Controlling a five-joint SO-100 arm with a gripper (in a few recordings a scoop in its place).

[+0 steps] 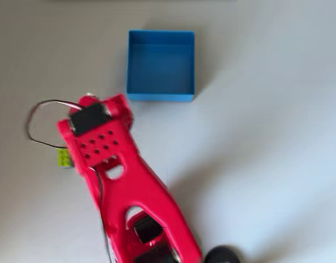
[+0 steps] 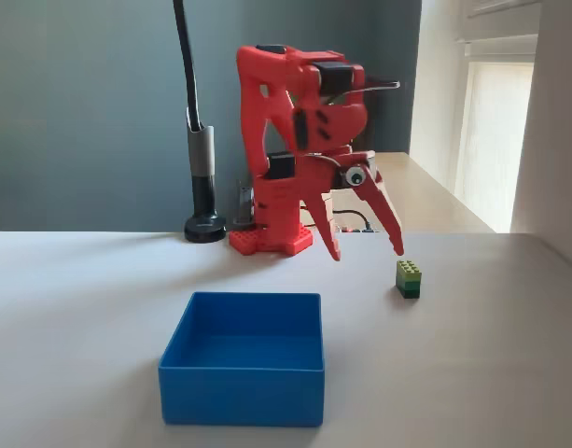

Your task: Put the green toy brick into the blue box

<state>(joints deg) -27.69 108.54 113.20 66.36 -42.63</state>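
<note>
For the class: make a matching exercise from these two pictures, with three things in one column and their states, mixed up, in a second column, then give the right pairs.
Things:
1. green toy brick
2. blue box
3. gripper

States:
A. open, raised above the table
B. standing on the table outside the box
C. empty inside

Pairs: 1-B, 2-C, 3-A

overhead: straight down, close | fixed: table-level, facing the arm | shared: blue box (image 1: 160, 66), table (image 2: 491, 373)
</note>
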